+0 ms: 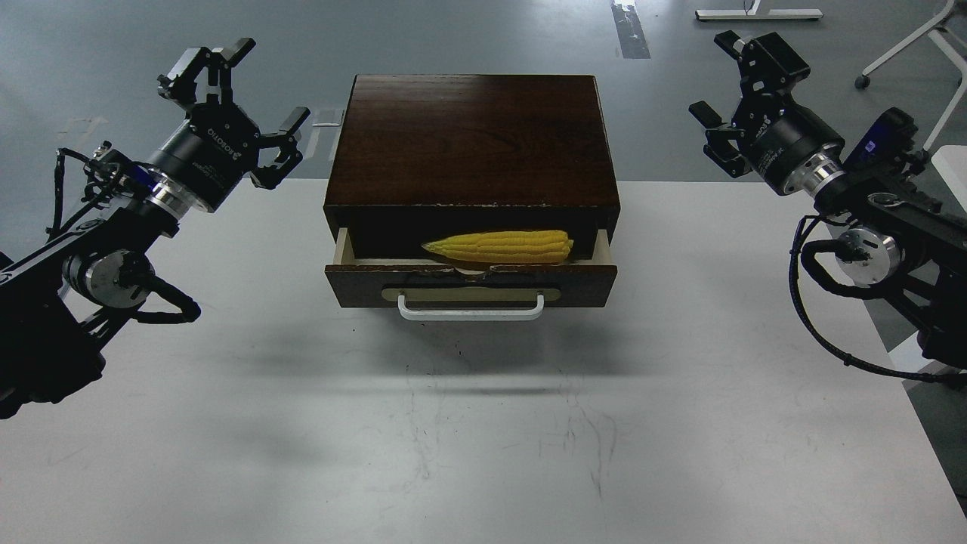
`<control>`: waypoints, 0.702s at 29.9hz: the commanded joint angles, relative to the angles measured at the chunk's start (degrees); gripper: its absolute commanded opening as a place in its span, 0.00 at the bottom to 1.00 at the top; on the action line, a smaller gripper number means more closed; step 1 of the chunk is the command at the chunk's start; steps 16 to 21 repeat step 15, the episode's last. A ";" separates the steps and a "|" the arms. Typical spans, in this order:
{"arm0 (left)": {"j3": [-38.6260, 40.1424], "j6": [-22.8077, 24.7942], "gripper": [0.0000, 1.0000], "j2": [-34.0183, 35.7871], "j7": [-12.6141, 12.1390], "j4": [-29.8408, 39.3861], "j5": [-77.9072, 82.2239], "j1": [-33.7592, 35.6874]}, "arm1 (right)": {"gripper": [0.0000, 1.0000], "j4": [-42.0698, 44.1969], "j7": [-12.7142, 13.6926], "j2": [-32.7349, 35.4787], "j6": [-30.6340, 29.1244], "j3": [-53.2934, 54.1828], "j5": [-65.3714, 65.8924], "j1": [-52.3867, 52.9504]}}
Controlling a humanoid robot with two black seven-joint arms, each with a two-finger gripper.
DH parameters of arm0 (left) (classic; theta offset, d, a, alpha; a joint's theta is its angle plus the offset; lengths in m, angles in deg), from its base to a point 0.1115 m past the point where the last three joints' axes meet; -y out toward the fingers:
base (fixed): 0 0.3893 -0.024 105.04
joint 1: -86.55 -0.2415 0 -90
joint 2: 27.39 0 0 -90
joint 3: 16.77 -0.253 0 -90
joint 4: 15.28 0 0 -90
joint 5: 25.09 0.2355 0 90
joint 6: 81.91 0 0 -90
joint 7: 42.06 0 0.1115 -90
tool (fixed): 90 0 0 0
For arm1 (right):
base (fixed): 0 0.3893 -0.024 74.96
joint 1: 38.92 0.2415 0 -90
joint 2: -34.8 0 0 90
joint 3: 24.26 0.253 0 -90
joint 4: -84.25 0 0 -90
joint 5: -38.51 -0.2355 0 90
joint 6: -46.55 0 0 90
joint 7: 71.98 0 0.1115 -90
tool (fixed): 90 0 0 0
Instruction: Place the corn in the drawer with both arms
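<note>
corn [500,246] is seen lying lengthwise in the part-open drawer [470,284] of the box [472,140] on the table [483,423]. left gripper [234,102] and right gripper [729,91] are held spread and empty, well apart from it.

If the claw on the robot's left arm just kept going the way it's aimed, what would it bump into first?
Probably nothing nearby. The left gripper points up and away, toward the far grey floor, with its fingers spread and empty. The wooden box sits off to its side, seemingly out of that line, though depth is hard to judge here.
</note>
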 commanded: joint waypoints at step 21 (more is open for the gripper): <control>1.40 0.00 0.98 -1.37 -0.35 -0.10 1.67 -2.98 | 1.00 -0.09 0.00 -6.72 -0.55 1.30 -3.94 -9.12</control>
